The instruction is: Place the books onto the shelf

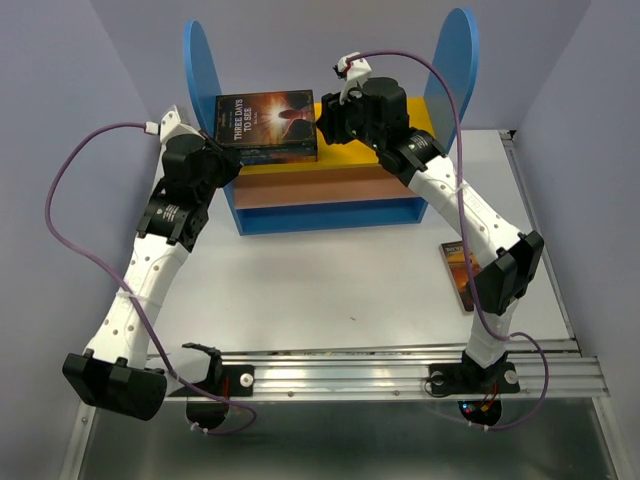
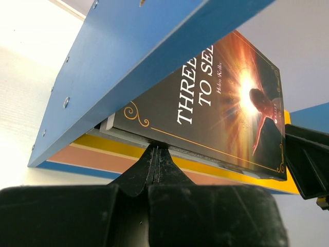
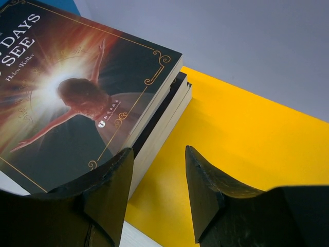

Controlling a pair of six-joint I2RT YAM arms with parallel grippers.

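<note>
The stack of books point(image 1: 268, 125) lies flat on the yellow top board of the shelf point(image 1: 455, 60), far left against the side panel. The left hand point(image 2: 154, 167) is clenched and empty, its tips at the stack's edge, probably squaring it. The right hand point(image 3: 159, 154) is released, grasping nothing, at the stack's right corner. A last book point(image 1: 458, 272) lies on the tabletop point(image 1: 330, 270), right.
</note>
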